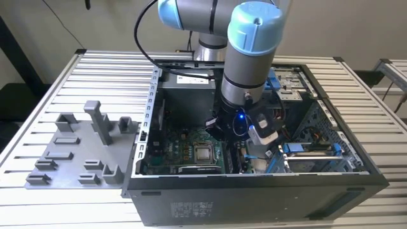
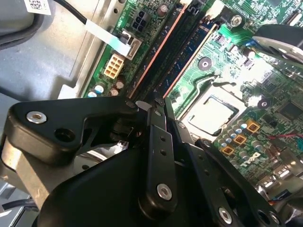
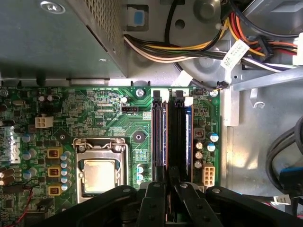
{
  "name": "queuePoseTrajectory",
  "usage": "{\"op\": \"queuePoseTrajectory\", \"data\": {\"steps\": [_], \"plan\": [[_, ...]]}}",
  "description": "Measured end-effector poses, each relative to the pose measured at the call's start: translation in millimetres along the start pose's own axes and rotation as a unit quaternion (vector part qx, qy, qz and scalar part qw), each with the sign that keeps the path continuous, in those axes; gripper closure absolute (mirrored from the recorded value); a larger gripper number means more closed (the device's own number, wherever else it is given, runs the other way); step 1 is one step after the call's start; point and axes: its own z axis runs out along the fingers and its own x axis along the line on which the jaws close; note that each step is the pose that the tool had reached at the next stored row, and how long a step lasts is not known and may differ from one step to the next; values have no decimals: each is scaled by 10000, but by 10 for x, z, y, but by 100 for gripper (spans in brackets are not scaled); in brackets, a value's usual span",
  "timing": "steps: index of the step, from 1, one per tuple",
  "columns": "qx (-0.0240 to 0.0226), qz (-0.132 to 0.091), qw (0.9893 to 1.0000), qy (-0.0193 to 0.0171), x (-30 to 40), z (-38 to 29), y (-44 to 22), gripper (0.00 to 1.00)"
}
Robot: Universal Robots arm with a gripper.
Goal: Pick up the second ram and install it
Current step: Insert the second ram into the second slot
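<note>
Tool [image 3: 165,208] low over motherboard [image 3: 113,118] slots.
Second ram [image 3: 188,137] sits in slot; tool's grip state unclear, can't tell.

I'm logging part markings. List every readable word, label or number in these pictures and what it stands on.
No text can be read for certain.
white cable tag, first wrist view: print too small.
code sticker, second wrist view: cut off by the frame edge, unreadable.
case front sticker, exterior view: too small.
motherboard lettering: too fine to read.
</note>
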Motion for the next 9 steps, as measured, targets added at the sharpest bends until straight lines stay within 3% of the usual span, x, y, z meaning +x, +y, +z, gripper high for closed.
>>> {"op": "queuePoseTrajectory", "data": {"steps": [2,3,5,9], "plan": [[-1,0,10000,0,0,5,1,85],[1,0,10000,0,0,5,0,78],[7,0,10000,1,0,-4,-2,78],[5,1,10000,2,-4,-173,3,78]]}}
